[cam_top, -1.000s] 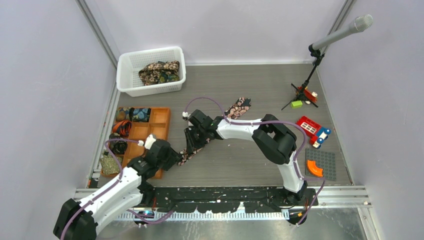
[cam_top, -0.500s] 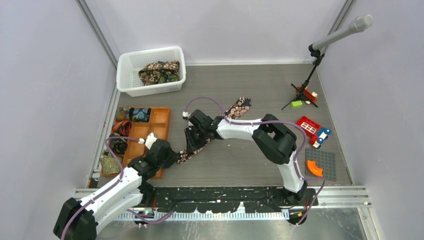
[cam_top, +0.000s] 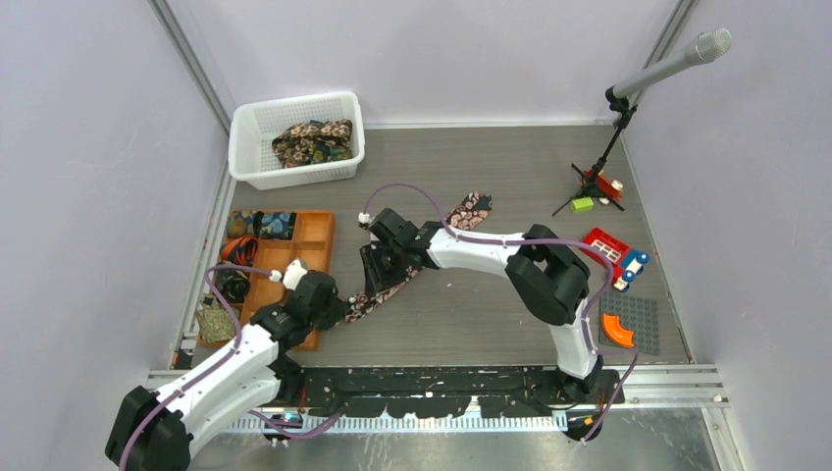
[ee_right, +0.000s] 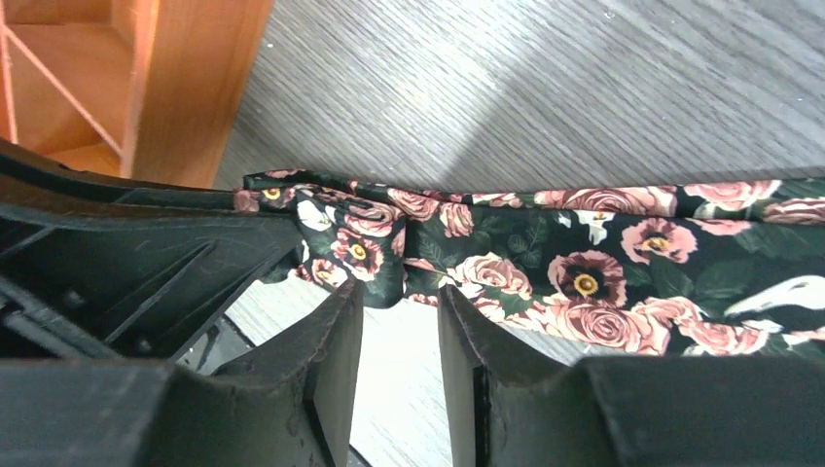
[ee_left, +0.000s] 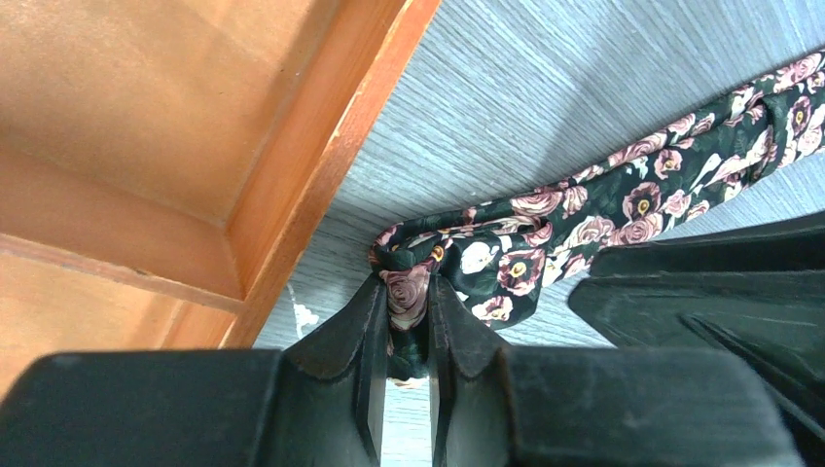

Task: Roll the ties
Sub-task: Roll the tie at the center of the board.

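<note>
A black tie with pink-cream flowers (cam_top: 473, 210) lies slanted across the middle of the table, its narrow end near the orange tray. My left gripper (cam_top: 338, 306) is shut on that bunched narrow end (ee_left: 407, 292), right beside the tray's corner. The tie runs off to the upper right in the left wrist view (ee_left: 623, 209). My right gripper (cam_top: 379, 279) is open just over the tie's near edge (ee_right: 584, 268), a little way along from the left one, with that edge showing between its fingertips (ee_right: 336, 331). The left gripper's black body shows in the right wrist view (ee_right: 146, 263).
An orange compartment tray (cam_top: 316, 233) with rolled ties (cam_top: 265, 224) sits at the left. A white mesh basket (cam_top: 250, 149) at the back left holds more ties (cam_top: 312, 141). A microphone stand (cam_top: 613, 132), toy bricks (cam_top: 613, 257) and a grey baseplate (cam_top: 630, 322) stand at the right.
Both grippers have shifted only slightly. The left one has closed on the tie's end; the right wrist has moved a little farther back.
</note>
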Robot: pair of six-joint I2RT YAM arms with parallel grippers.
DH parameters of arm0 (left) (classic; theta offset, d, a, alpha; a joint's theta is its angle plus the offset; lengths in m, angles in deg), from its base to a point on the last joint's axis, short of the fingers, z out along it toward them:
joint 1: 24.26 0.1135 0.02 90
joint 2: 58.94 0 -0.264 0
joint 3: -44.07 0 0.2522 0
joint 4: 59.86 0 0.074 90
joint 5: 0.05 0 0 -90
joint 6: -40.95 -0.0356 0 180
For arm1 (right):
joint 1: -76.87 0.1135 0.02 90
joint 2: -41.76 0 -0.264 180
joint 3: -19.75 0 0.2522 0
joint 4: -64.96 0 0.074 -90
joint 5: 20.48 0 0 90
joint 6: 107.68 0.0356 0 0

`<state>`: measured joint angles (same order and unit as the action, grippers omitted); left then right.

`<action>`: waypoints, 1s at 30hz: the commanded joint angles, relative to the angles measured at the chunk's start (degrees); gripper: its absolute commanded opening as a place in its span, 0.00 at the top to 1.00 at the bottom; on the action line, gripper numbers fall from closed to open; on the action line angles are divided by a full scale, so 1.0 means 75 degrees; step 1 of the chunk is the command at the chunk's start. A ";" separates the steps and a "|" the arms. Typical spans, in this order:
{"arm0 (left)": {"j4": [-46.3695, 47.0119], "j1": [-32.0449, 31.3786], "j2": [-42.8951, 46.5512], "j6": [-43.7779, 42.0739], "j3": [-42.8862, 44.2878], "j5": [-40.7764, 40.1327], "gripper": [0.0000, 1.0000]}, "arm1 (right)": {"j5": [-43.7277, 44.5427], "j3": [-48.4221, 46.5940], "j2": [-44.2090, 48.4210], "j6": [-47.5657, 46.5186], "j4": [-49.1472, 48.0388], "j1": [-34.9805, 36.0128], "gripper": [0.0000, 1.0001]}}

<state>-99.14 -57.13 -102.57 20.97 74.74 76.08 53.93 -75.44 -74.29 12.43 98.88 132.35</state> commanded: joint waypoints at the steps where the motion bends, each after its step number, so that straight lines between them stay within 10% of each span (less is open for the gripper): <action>1: -0.0755 0.0034 0.0006 -0.0052 0.0314 -0.0284 1.00 | 0.0083 -0.0356 0.0644 0.0087 0.0013 0.0007 0.63; 30: -0.1900 0.0038 0.0561 0.0051 0.0941 -0.0295 1.00 | -0.0346 -0.0548 -0.0510 0.0608 -0.0644 0.0431 0.87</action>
<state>-111.47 -57.13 -99.19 21.04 79.35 75.38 52.25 -78.00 -78.15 16.06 96.41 135.00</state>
